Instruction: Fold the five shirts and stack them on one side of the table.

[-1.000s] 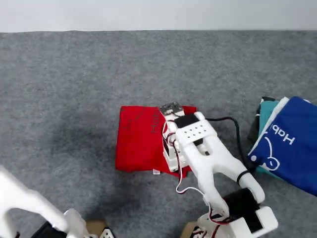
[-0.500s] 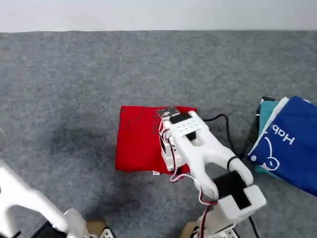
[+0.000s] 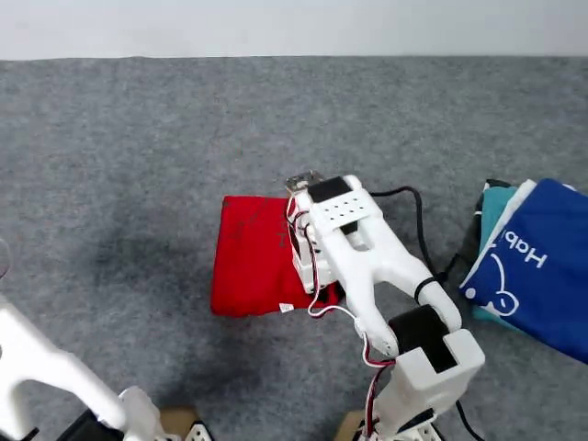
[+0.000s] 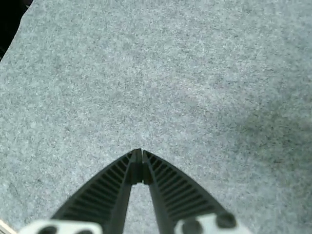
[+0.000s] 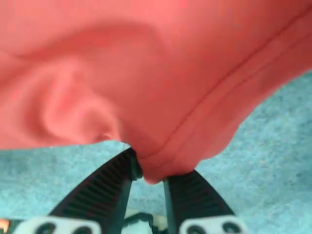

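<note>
A folded red shirt lies mid-table in the high view. My right arm leans over its right edge. In the right wrist view my right gripper is shut on the red shirt's hem, and the cloth hangs lifted above the grey table. My left gripper is shut with nothing in it, over bare grey carpet at the near left. A stack of folded shirts, with a blue shirt on top and a teal shirt under it, rests at the right edge.
Grey carpet covers the table. A white wall runs along the far edge. The left arm's white link crosses the near left corner. The right arm's black cable loops between the red shirt and the stack.
My right arm swung left and toward the far edge, with its base link turned in. The red shirt's right edge was pulled in and lifted. The left arm stays put.
</note>
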{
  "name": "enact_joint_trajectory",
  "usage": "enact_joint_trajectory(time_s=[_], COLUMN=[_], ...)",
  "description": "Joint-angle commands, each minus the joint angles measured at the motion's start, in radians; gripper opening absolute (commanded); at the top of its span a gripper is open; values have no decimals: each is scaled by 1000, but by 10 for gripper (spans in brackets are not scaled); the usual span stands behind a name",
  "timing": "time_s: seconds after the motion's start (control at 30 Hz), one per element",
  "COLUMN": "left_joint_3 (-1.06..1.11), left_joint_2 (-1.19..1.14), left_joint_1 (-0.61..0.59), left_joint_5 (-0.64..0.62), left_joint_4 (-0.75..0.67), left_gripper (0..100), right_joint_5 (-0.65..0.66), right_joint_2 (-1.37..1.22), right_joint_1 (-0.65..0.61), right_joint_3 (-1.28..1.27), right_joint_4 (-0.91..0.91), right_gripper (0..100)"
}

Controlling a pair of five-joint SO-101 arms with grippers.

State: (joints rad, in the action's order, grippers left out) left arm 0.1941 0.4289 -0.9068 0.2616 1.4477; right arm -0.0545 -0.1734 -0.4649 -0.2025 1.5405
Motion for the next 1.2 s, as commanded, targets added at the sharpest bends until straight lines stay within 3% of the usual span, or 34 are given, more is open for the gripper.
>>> enact_joint_trajectory(time_s=[0.0, 0.2, 0.4, 0.5, 0.73, 0.87, 1.03, 1.17], left_joint_3=[-4, -1, 10, 10, 10, 10, 10, 10], left_joint_2=[15, 15, 15, 15, 15, 17, 17, 17], left_joint_1=[5, 5, 5, 5, 5, 3, 0, -2], left_joint_5=[11, 44, 78, 78, 78, 78, 77, 75], left_joint_4=[-43, -51, -51, -51, -51, -48, -44, -44], left_gripper=[5, 5, 5, 5, 5, 5, 5, 5], right_joint_5=[20, 157, 213, 226, 212, 81, -192, -304], right_joint_2=[15, 7, 7, 5, 5, 5, -10, -96], right_joint_1=[10, 27, 203, 248, 174, 139, 104, 93], right_joint_3=[100, 130, 140, 181, 192, 195, 192, 198], right_joint_4=[67, 200, 225, 228, 196, 105, -33, -131], right_gripper=[29, 47, 295, 373, 379, 379, 379, 379])
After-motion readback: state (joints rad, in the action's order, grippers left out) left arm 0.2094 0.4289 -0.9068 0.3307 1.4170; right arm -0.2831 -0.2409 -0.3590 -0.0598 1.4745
